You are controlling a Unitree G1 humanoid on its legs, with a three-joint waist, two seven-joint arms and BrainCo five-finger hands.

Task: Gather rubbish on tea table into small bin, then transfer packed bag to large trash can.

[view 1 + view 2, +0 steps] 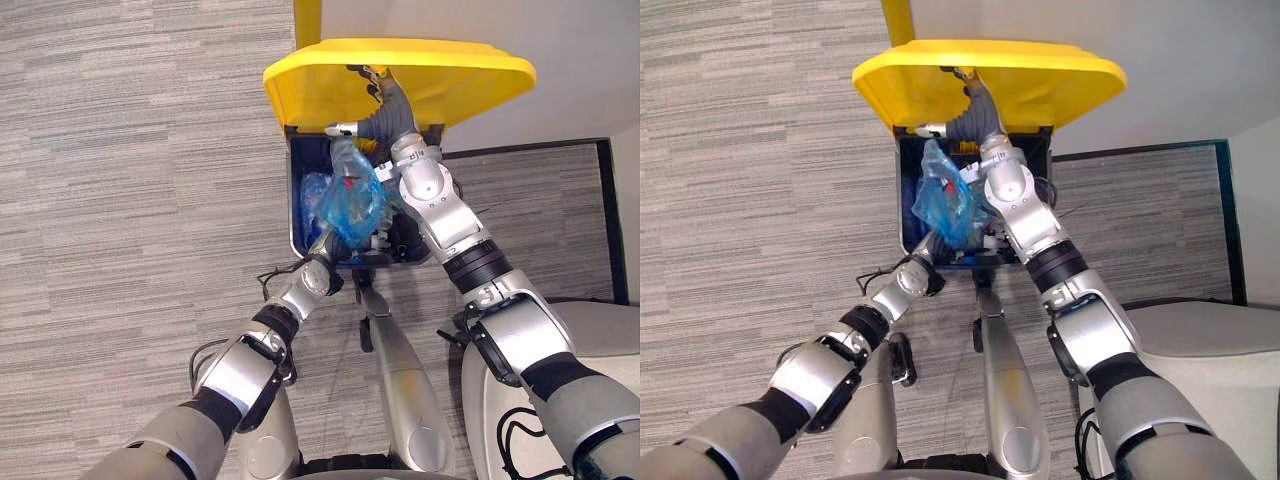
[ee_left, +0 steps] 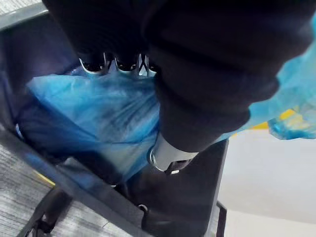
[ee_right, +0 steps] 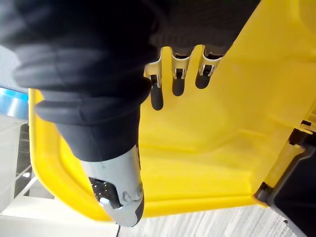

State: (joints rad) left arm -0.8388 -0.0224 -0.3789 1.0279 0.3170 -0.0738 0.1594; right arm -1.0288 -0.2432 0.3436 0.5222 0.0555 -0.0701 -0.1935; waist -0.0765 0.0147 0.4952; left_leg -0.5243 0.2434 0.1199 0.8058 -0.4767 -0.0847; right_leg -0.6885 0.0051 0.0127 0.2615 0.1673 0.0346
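- L hand [image 2: 197, 89], nearest, at 6 o'clock on the can's mouth: fingers [image 2: 116, 65] curl into blue plastic with the thumb alongside, but the hand is opening to let go of the blue bag [image 1: 352, 200].
- The bag is packed and see-through, with a red scrap [image 1: 348, 183] inside. It sits over the open mouth of the large trash can [image 1: 295, 215], now being let go.
- R hand [image 1: 385, 100], at 12 o'clock past the bag: flat, straight fingers [image 3: 177, 81] press the underside of the yellow lid [image 1: 470, 80] to prop it up. It grasps nothing.
- Grey carpet [image 1: 130, 200] lies from 9 round to 6 o'clock, pale wall [image 1: 580, 60] at 1–2 o'clock.
- Risks:
  - The lid is only propped, so if the fingers slide it drops on the bag and L wrist.
  - The R forearm crosses the mouth at 3 o'clock, so the bag may snag there or on the near rim.
  - Thin plastic could tear.
  - Let go too near 6 o'clock, it lands on the carpet.
- Writing/brands: none legible on can, lid or bag.
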